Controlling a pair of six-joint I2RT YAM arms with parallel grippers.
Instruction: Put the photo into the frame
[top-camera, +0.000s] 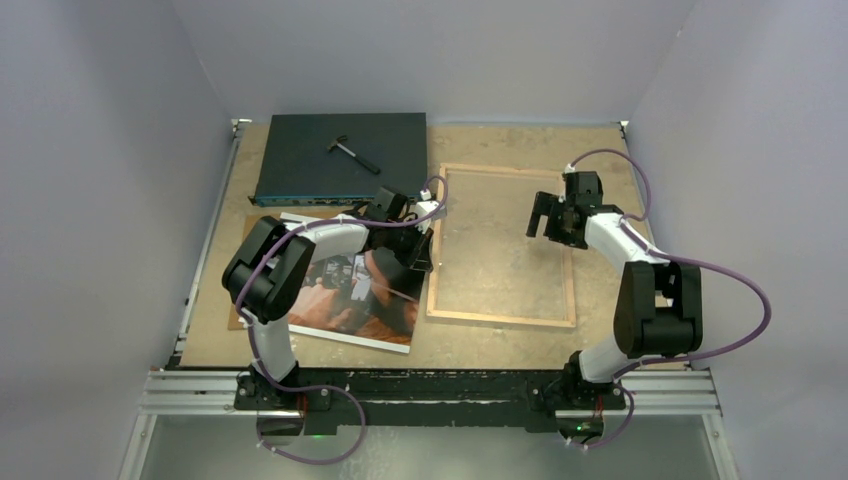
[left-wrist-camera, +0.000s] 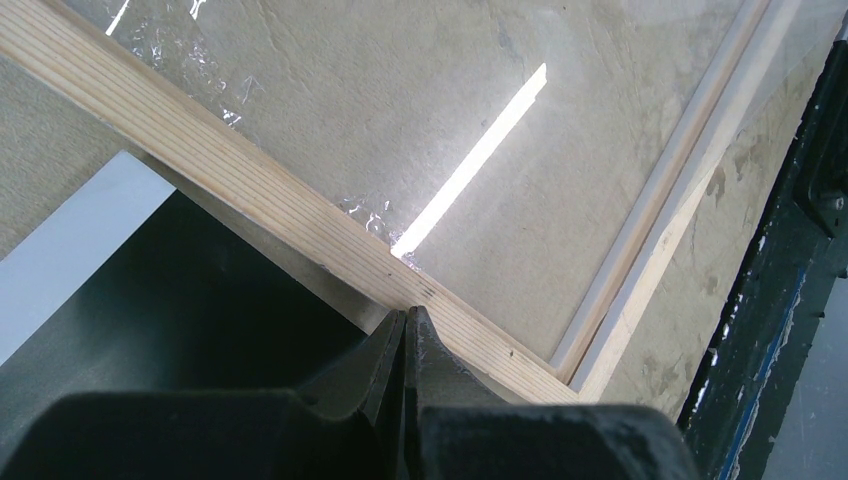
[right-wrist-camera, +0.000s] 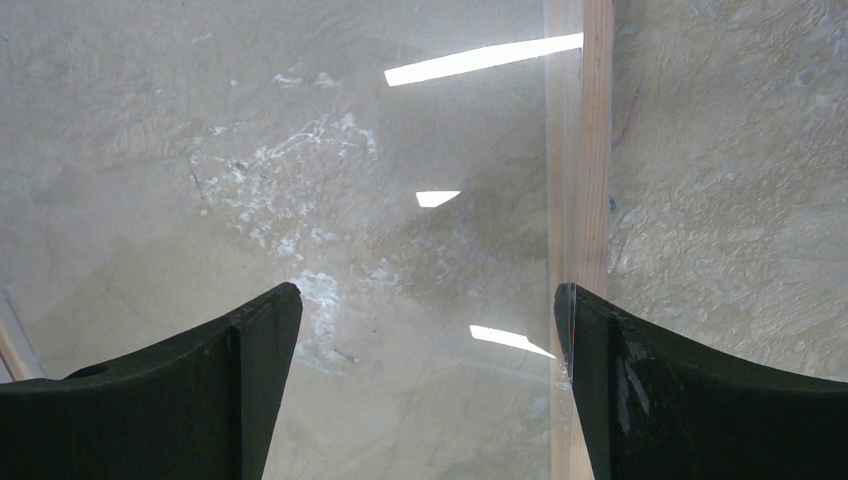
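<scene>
left of the frame, the left gripper is sitting closed. above the frame, the right gripper is hovering open.

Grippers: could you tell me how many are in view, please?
2. The left gripper is shut at the frame's left rail, beside the photo; the right gripper hovers open over the frame's right part.

Our left arm and right arm, white shells between black joint housings, purple cables looped alongside, our left hand and right hand matte black, wedge-shaped fingers
</scene>
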